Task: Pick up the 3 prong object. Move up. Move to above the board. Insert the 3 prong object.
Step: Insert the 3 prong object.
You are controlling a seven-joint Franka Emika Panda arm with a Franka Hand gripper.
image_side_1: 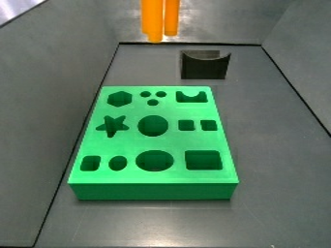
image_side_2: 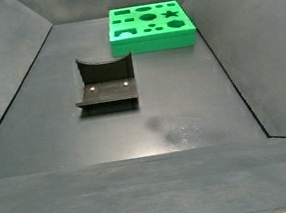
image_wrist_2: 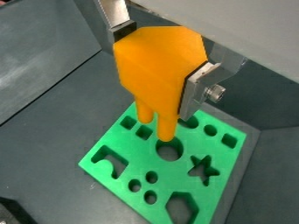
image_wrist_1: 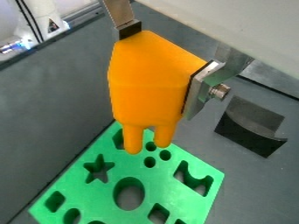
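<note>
Peg (image_wrist_1: 149, 83) in claw (image_wrist_1: 158, 66), above board (image_wrist_1: 82, 188)

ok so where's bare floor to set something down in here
Widest bare patch: the near floor in front of the fixture. Narrower strips run between the fixture and the board, and beside the board. Crowded over the board, where the gripper holds the 3 prong object.

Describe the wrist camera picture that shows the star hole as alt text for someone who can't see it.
In a wrist view, the gripper holds the 3 prong object, an orange peg piece, legs down above the board. The green board's star, oval and round holes lie below; the black fixture stands beside it.
</note>
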